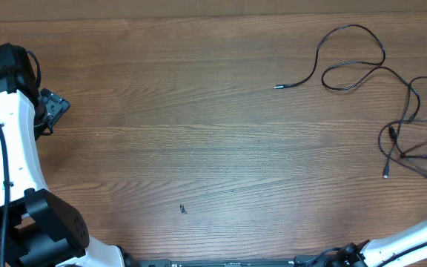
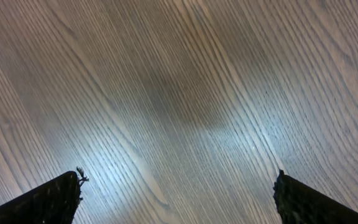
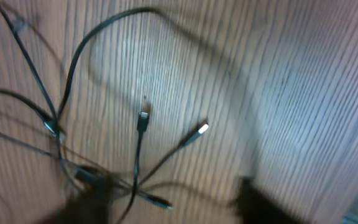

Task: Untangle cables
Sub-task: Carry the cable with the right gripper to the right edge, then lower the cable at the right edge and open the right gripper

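At the far right of the table [image 1: 199, 133], black cables [image 1: 402, 154] lie in loose loops. The right gripper [image 3: 173, 190] hangs above their plugs, jaws parted; the left gripper [image 2: 178, 179] gapes wide at the left edge.

The overhead camera looked straight down on part of the table [image 1: 199, 111]. Both wrist cameras faced down, close; the right one shared the right-side cables [image 1: 293, 85].
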Tool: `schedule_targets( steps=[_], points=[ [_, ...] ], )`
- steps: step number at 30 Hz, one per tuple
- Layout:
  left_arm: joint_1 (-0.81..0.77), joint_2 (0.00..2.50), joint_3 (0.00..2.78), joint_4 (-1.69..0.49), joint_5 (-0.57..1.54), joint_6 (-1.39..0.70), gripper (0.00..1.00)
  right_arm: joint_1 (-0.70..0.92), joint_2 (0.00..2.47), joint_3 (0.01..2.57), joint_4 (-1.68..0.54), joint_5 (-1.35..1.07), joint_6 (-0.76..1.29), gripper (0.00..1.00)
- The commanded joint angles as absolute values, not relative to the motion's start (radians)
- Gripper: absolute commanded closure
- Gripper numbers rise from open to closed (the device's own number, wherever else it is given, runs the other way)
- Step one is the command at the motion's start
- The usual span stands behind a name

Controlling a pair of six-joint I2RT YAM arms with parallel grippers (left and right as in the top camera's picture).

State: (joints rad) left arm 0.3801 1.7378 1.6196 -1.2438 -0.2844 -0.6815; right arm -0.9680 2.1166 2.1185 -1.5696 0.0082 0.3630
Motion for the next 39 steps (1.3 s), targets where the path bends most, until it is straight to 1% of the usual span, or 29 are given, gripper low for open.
schedule_targets(
  steps=[1,5,15,18,22,23,28,31,39],
  points=[
    [0.379,1.745,1.638,-1.244,-0.295,-0.699,0.00,-0.969,2.076,2.114,-1.580,-0.002,0.361,0.00],
    [0.379,1.745,1.638,-1.244,-0.295,-0.699,0.00,-0.969,2.076,2.114,-1.588,-0.049,0.358,0.00],
    [0.379,1.746,1.638,-1.244,-0.295,-0.699,0.00,-0.968,2.059,2.138,-1.629,-0.317,0.178,0.00],
    [0.379,1.745,1.638,-1.244,-0.295,-0.699,0.00,-0.958,2.016,2.143,-1.622,-0.320,0.165,0.00],
    [0.379,1.745,1.638,-1.244,-0.295,-0.699,0.01,-0.915,1.897,2.143,-1.580,-0.318,0.150,0.00],
    [0.379,1.745,1.638,-1.244,-0.295,-0.699,0.00,-0.884,1.826,2.143,-1.565,-0.316,0.147,0.00],
    [0.379,1.745,1.638,-1.244,-0.295,-0.699,0.00,-0.767,1.649,2.143,-1.555,-0.317,0.101,0.00],
    [0.379,1.745,1.638,-1.244,-0.295,-0.699,0.00,-0.657,1.553,2.143,-1.562,-0.316,0.068,0.00],
    [0.379,1.746,1.638,-1.244,-0.295,-0.699,0.00,-0.285,1.377,2.143,-1.573,-0.316,0.028,0.00]
  ],
)
